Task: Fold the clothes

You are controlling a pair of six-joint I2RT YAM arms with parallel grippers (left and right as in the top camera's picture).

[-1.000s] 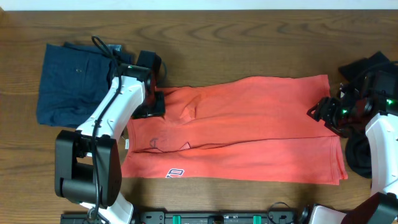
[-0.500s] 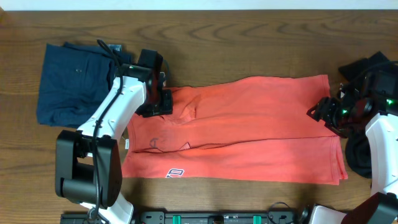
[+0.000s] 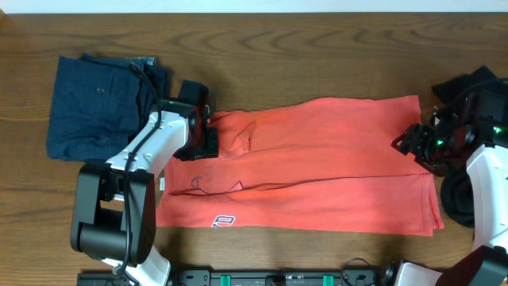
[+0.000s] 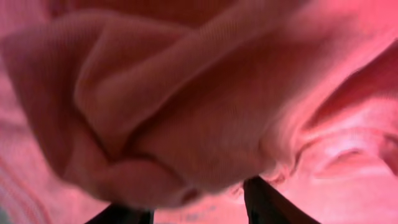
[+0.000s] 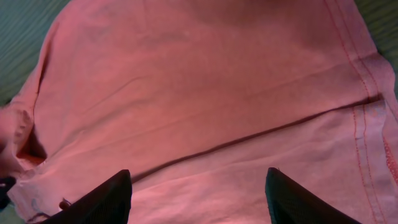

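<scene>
The coral-red T-shirt [image 3: 317, 163] lies lengthwise across the table, folded along its length, with a bit of lettering at the front left. My left gripper [image 3: 202, 139] sits on its left end near the collar. In the left wrist view a thick bunch of coral cloth [image 4: 186, 106] covers the tip of the left dark finger [image 4: 273, 202], so the grip is hidden. My right gripper [image 3: 413, 143] hovers open over the shirt's right hem; its fingers [image 5: 106, 199] stand wide apart above flat cloth [image 5: 205, 93]. A navy garment [image 3: 95, 107] lies folded at the back left.
A black garment [image 3: 464, 82] lies at the right edge, partly behind the right arm. The left arm's base [image 3: 180, 281] stands at the front left beside the shirt. Bare wooden table [image 3: 317, 56] runs along the back.
My left gripper has slid a little toward the front and right, further onto the shirt's left end, and the cloth there has bunched. The right arm has not moved.
</scene>
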